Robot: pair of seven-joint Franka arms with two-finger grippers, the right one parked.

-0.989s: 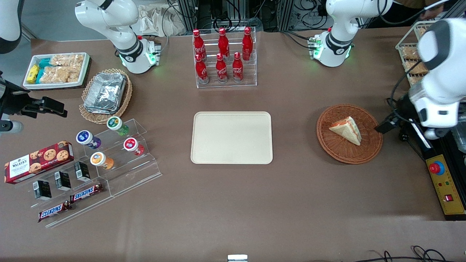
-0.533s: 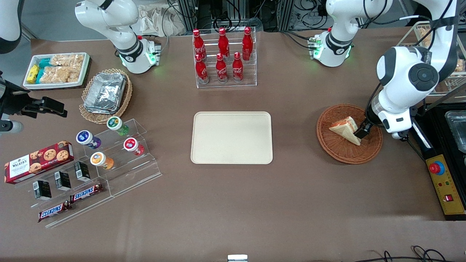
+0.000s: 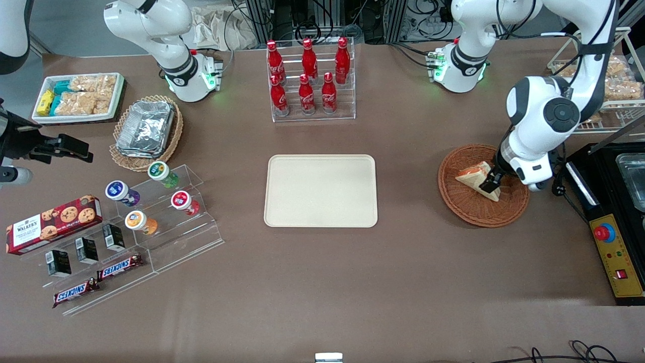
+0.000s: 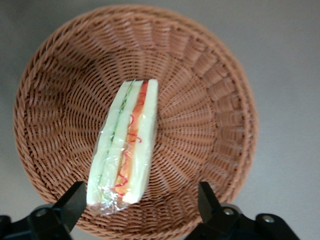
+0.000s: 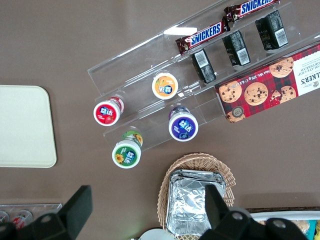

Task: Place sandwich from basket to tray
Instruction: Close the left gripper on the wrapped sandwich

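Fingers (image 4: 75,200) of the gripper (image 4: 140,205) spread open, now lower over the sandwich (image 4: 125,150) (plastic-wrapped) in the basket (image 4: 210,90); tray (image 3: 320,190) bare.

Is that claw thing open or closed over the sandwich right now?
Open. The gripper hangs above the sandwich in the basket, one finger either side, with clear gaps and no contact.

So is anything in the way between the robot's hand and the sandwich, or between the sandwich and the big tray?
Nothing visible is. The end effector hangs open just above the sandwich in the basket, with only air between them. From basket to tray there is only bare table.
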